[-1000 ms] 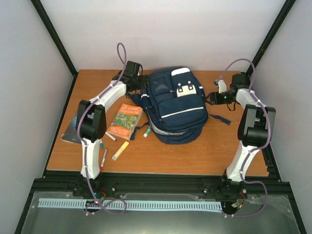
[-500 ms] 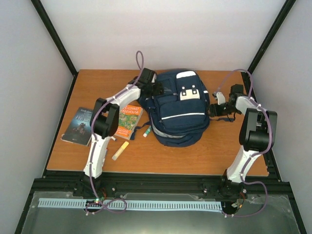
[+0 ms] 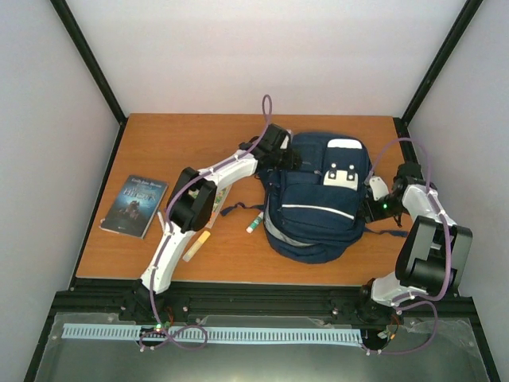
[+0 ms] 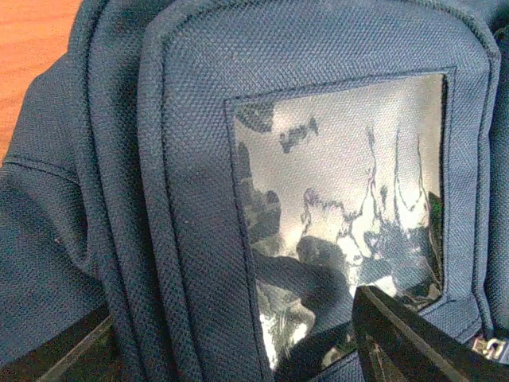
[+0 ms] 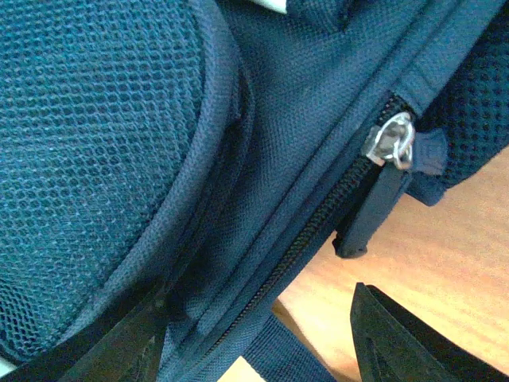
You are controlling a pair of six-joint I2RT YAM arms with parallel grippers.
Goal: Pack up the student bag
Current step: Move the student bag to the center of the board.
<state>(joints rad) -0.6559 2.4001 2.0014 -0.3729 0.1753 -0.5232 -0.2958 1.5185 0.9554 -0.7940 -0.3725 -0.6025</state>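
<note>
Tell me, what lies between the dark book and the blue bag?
In the top view, the left arm crosses the stretch between book and bag; a white pen lies beside the bag, a yellow marker nearer the front.

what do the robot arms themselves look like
The left arm and right arm have white shell links joined by bulky black joint housings. A purple cable loops along each. The left gripper and right gripper carry black, wedge-shaped fingers. A small green light glows near the right wrist.
</note>
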